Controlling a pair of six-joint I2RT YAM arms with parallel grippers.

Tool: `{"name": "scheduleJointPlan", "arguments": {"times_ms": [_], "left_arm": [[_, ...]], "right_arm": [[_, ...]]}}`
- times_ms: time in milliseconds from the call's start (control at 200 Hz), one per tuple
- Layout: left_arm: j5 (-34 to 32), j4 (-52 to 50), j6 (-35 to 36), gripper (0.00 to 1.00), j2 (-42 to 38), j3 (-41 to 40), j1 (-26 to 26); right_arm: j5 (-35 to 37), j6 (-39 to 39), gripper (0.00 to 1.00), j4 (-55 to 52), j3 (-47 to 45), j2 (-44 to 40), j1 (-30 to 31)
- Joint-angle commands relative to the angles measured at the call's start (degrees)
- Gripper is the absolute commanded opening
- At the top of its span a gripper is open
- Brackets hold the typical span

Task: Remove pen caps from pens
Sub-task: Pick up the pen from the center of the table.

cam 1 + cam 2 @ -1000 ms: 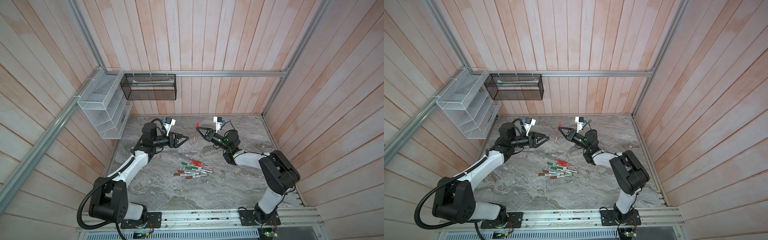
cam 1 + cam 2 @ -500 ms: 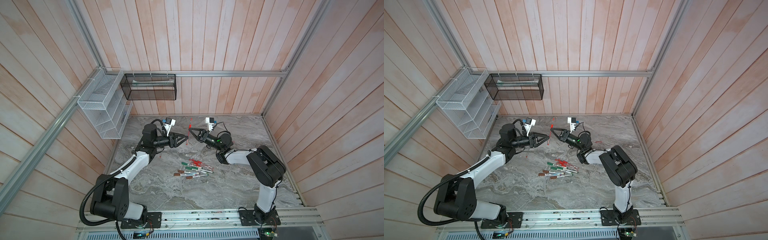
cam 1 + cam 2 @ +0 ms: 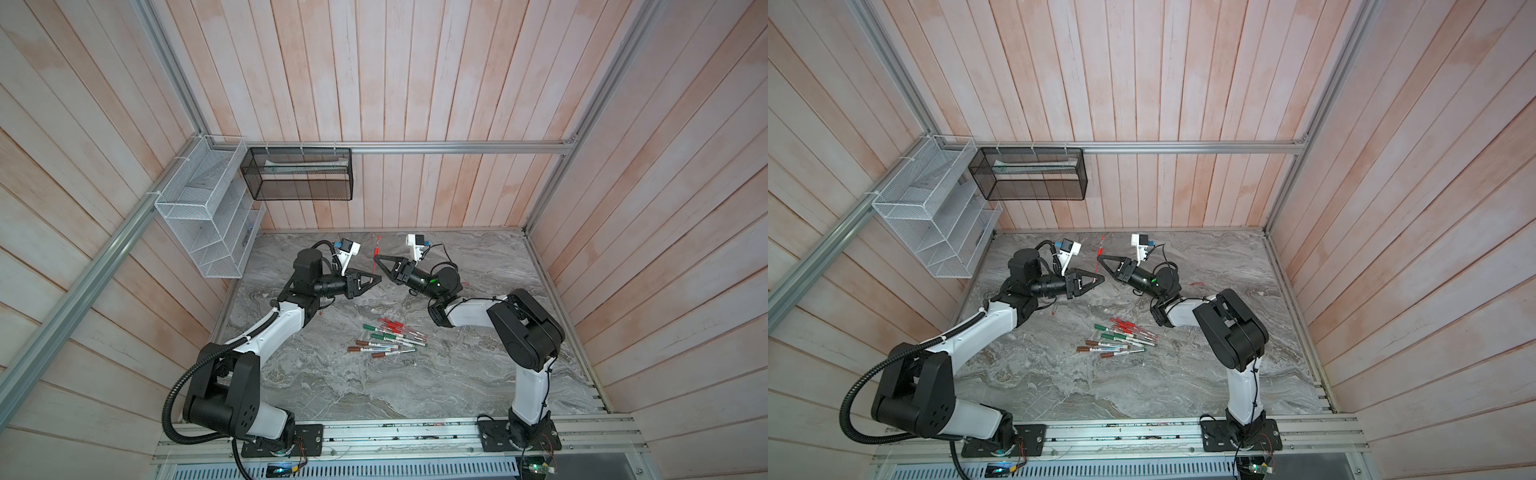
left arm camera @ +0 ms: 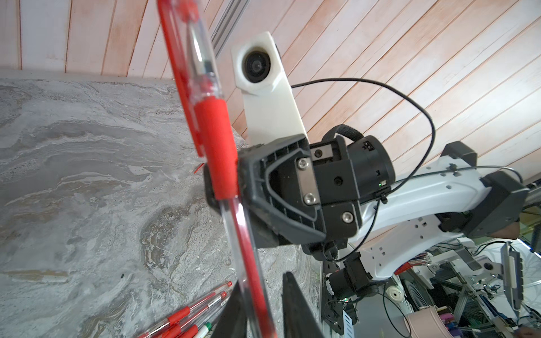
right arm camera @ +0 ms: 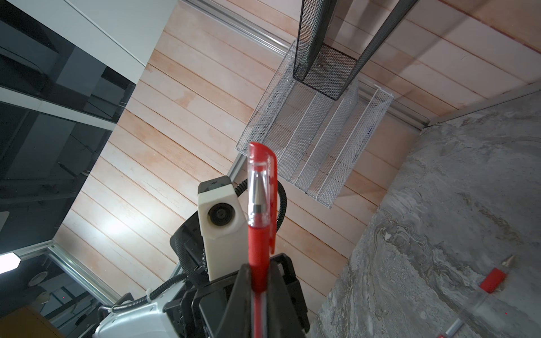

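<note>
My right gripper [image 5: 259, 282] is pressed onto red pen [image 4: 218, 140], pinching its red rubber grip. Pen is near upright, held in air above table [image 3: 332, 386]. Cap [image 5: 262, 178] still on, at top end. My left gripper [image 4: 260, 317]: fingers stand either side of clear barrel, below right gripper; cannot tell whether pinching. Faint embossing on cap clip, unreadable. Other pens [image 3: 386, 338] are heaped on table between my arms; barrel print too small to read.
</note>
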Motion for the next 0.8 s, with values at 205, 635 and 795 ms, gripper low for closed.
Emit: {"name": "scheduleJointPlan", "arguments": {"times_ms": [205,635,795], "left_arm": [[-2.44,-3.01,3.44,0.00,-0.68,1.65,0.18],[-20.73,-18.70,25.12,0.00,-2.91,4.55,-0.35],[-26.08,-20.06,30.08,0.00,-2.69,4.29,-3.22]], "right_arm": [[-1.37,-1.59,0.00,1.43,-0.38,-1.70,0.01],[5.33,-15.24,0.50,-23.25,-5.61,-15.63,-4.14],[11.84,-22.88,0.61,-40.50,1.65,-16.14,-2.34]]}}
